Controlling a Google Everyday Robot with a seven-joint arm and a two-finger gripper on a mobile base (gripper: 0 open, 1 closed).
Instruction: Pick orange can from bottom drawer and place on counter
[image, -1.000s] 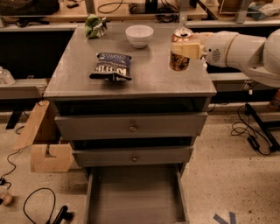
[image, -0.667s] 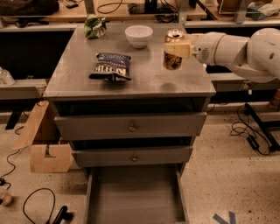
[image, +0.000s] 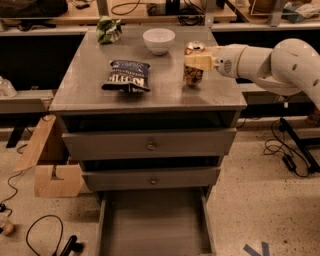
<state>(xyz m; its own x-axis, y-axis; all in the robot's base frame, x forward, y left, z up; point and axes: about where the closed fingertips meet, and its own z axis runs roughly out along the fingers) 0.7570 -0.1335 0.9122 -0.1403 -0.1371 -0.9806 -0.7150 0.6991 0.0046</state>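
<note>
The orange can (image: 192, 76) stands upright over the right part of the grey counter (image: 90, 90), its base at or just above the surface; I cannot tell if it touches. My gripper (image: 196, 62) reaches in from the right on a white arm and is opening around the can's upper half. The bottom drawer (image: 155, 227) is pulled open below, its floor bare.
On the counter lie a dark blue chip bag (image: 127, 76), a white bowl (image: 158, 40) and a green crumpled object (image: 108, 29) at the back left. A cardboard piece (image: 47, 160) leans left of the cabinet. Cables lie on the floor.
My gripper has carried the can leftward and lower, still over the counter's right part.
</note>
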